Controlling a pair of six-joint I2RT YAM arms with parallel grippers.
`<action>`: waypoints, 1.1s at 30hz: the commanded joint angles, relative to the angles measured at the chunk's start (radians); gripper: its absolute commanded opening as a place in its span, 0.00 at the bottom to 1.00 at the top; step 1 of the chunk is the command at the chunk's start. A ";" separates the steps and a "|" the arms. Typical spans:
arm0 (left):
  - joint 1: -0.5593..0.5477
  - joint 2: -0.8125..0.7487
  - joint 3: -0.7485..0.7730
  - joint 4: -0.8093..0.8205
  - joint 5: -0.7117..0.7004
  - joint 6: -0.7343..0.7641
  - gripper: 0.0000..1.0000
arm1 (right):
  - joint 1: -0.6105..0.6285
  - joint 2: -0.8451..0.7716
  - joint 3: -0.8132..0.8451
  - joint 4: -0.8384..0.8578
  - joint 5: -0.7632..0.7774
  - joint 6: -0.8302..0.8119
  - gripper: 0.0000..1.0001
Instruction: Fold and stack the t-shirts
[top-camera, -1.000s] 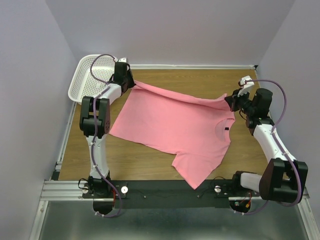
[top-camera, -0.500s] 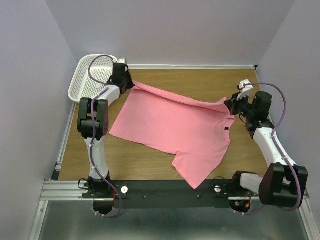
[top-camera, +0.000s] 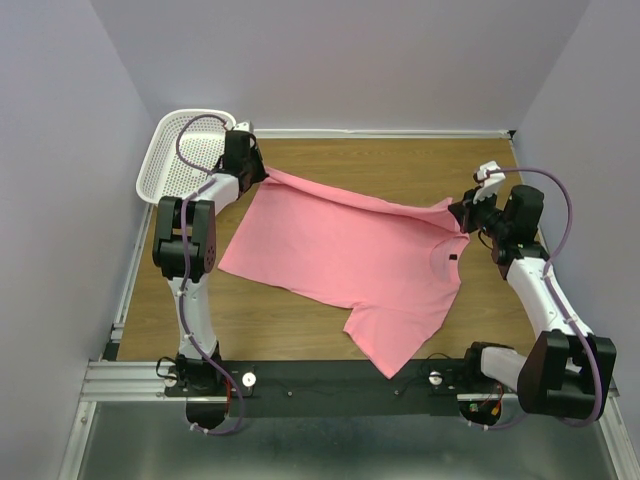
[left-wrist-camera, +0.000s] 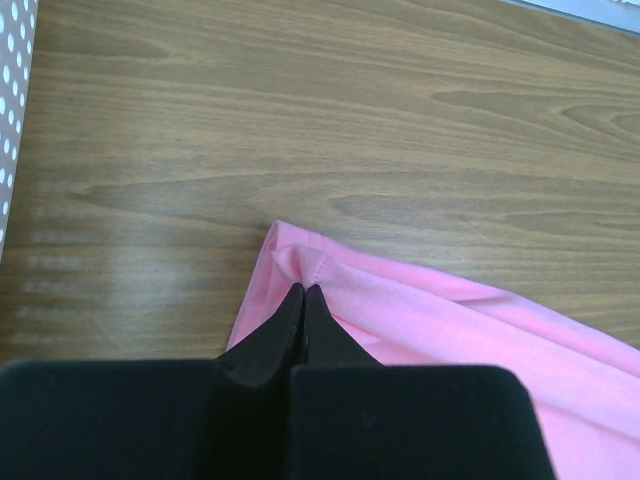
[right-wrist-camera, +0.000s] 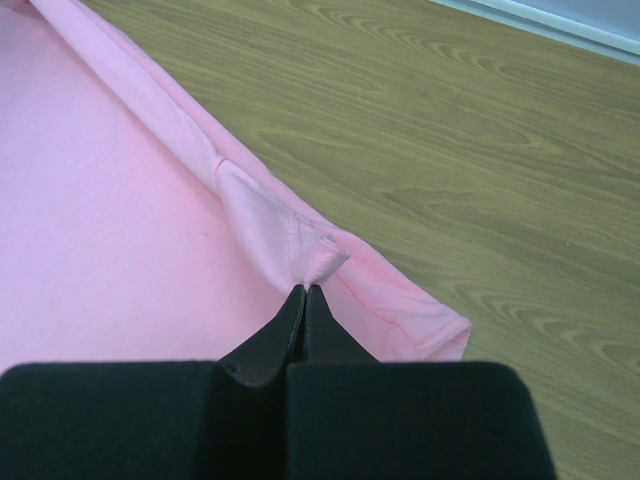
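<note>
Left gripper (left-wrist-camera: 303, 292) and right gripper (right-wrist-camera: 304, 291) are pinching far corners of the plain pink cloth t-shirt (top-camera: 350, 250), likely light and limp.

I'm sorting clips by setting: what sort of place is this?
Probably a lab robot cell, not a home: plain lilac walls box in a wooden table, and two robot arms stand on a metal rail at its near edge.

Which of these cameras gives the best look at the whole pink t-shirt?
The top external view: it alone shows the entire t-shirt spread on the table. The left wrist view shows only the corner pinched by the left gripper. The right wrist view shows only the edge pinched by the right gripper, plus some nearby cloth.
</note>
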 joint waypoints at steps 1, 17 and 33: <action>0.013 -0.054 -0.008 0.023 0.013 0.017 0.00 | 0.001 -0.030 -0.021 -0.026 -0.019 -0.023 0.00; 0.021 -0.310 -0.280 0.159 0.020 -0.006 0.52 | 0.001 -0.013 -0.028 -0.049 -0.021 -0.044 0.01; 0.056 -0.795 -0.347 0.128 -0.001 0.013 0.61 | 0.001 -0.133 -0.050 -0.198 -0.194 -0.184 0.01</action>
